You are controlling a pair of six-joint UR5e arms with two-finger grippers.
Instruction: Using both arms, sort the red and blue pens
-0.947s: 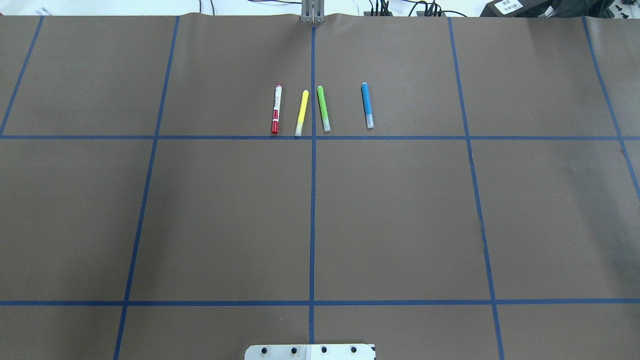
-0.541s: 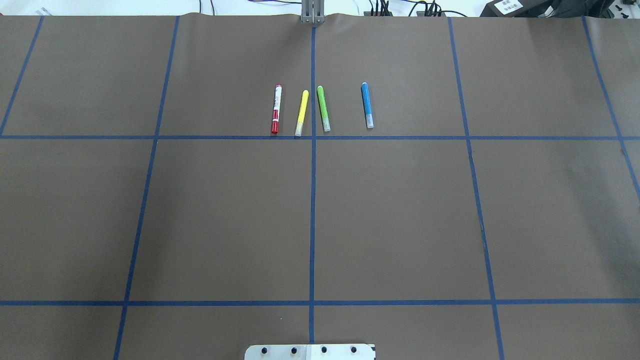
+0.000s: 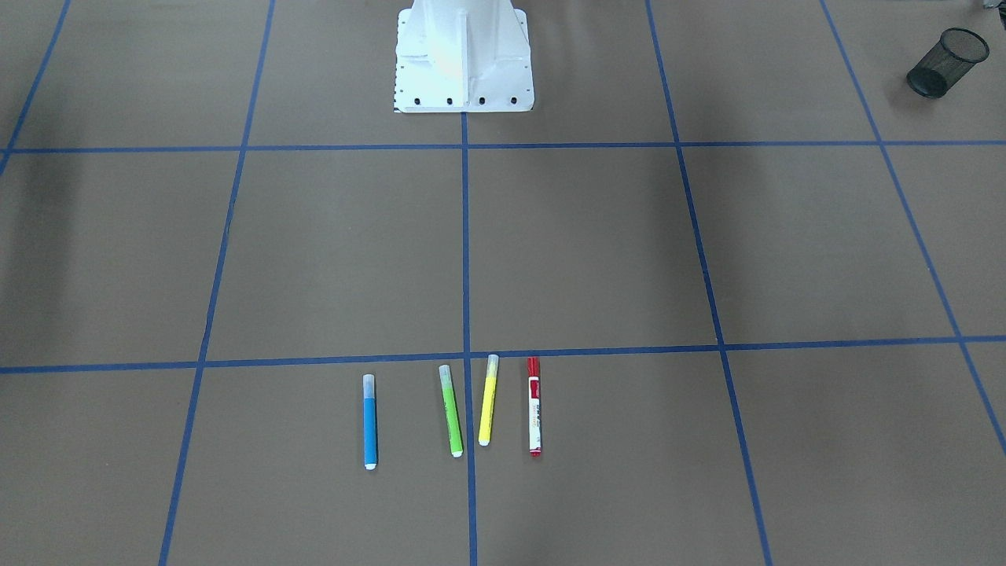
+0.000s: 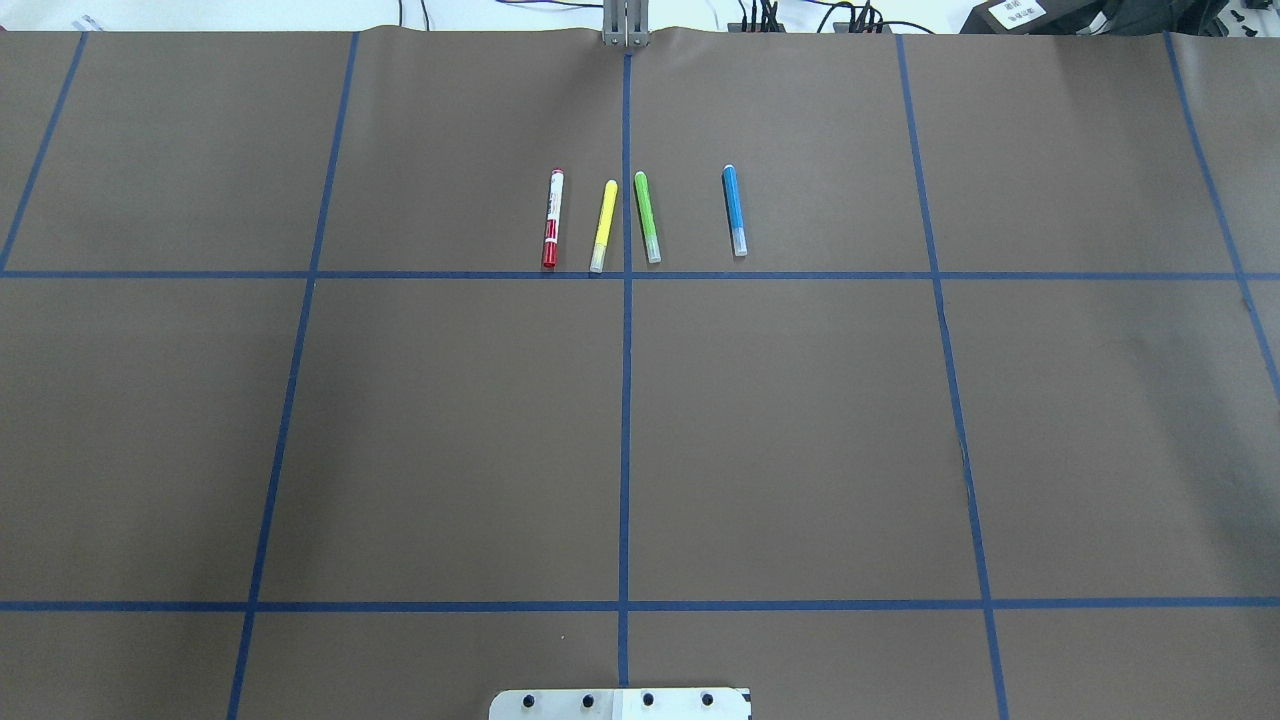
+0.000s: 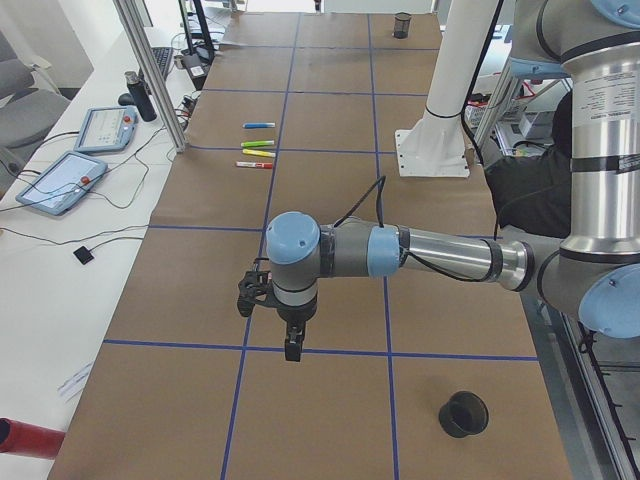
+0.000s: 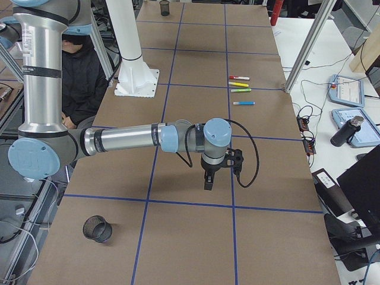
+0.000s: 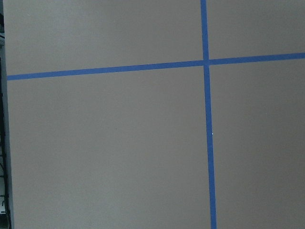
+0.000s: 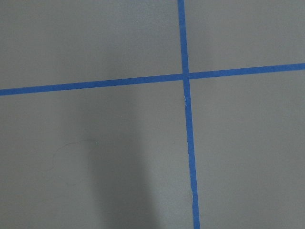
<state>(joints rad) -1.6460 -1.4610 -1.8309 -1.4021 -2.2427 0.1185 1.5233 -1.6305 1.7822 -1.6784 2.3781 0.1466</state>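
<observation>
The left claw [image 5: 292, 350] hangs pointing down over the brown tabletop [image 4: 800, 420], well out to the left of the white pedestal [image 3: 464, 55]. It shows only in the side view, so I cannot tell whether it is released or clenched. The right claw [image 6: 208, 181] hangs the same way well out to the pedestal's right, and its state cannot be told either. Each one's arm reaches out level and low from the pedestal's side of the tabletop.

The red pen [image 4: 551, 217] and the blue pen [image 4: 734, 210] lie flat in a row straight out in front of the pedestal, well apart from it and from both claws. The red pen is at the row's end on the pedestal's left and the blue pen at the end on its right. Both have their caps toward the pedestal. Between them lie a yellow marker [image 4: 604, 226] next to the red pen and a green marker [image 4: 647, 217], which sits a wider gap from the blue pen. None of the four touch.

A black mesh cup [image 5: 464, 413] stands far to the pedestal's left and a second mesh cup [image 6: 97, 228] far to its right.
</observation>
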